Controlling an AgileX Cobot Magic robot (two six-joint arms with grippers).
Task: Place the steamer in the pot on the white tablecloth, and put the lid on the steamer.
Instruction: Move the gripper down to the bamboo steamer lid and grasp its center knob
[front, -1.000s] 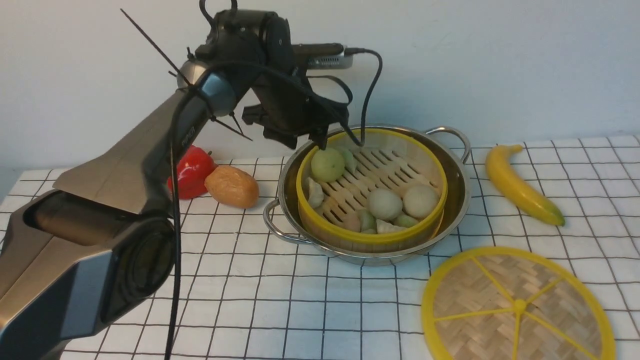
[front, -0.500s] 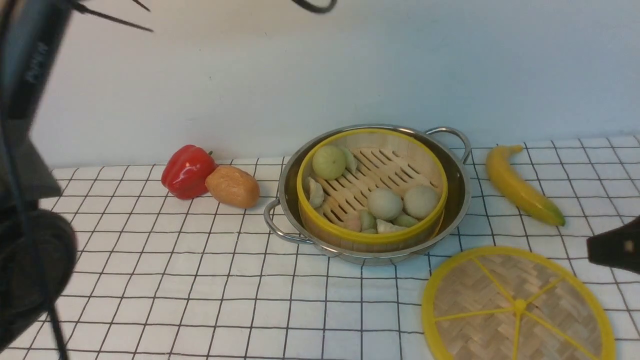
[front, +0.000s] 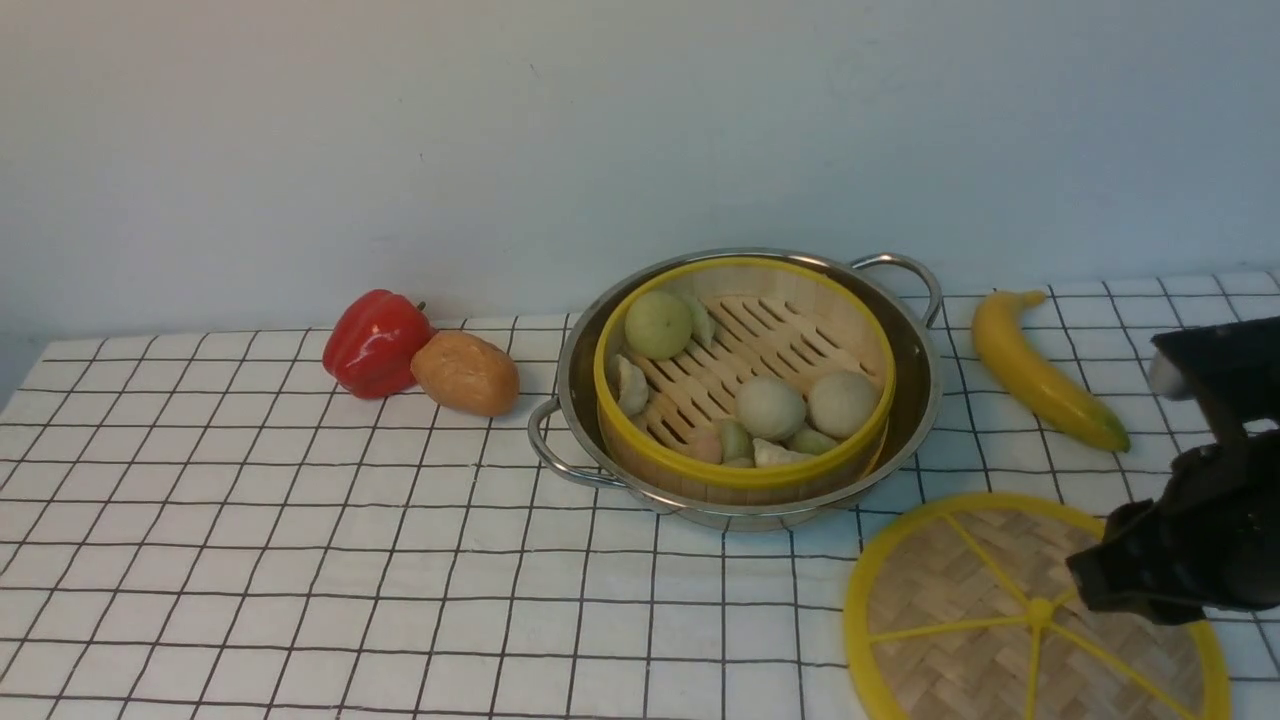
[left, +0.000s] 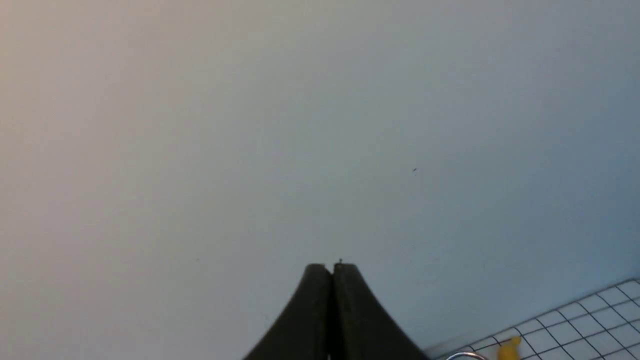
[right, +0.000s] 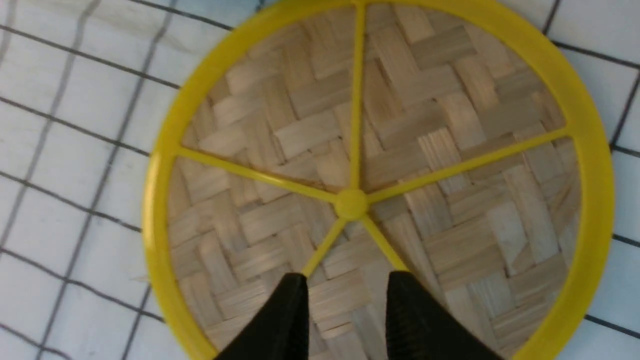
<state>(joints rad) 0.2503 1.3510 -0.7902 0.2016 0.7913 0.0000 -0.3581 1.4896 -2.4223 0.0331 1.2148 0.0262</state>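
The steamer (front: 745, 370), with pale buns and dumplings inside, sits in the pot (front: 915, 400) on the white tablecloth (front: 300, 540). The lid (front: 960, 610) lies flat on the cloth, in front of the pot and to its right. My right gripper (front: 1105, 578) hovers over the lid's right half. In the right wrist view it (right: 345, 287) is open and empty, with its fingertips (right: 295, 300) just short of the lid's (right: 280, 125) centre knob (right: 351, 203). My left gripper (left: 331, 272) is shut and empty, raised and facing the wall. It is out of the front view.
A banana (front: 1040, 370) lies right of the pot, just behind the lid. A red pepper (front: 375, 342) and a brown bread roll (front: 465, 372) lie left of the pot. The wall stands close behind the pot. The left wrist view shows the banana's tip (left: 510, 346).
My left arm has pulled up and back from the steamer and left the front view. My right arm has come in from the right, over the lid.
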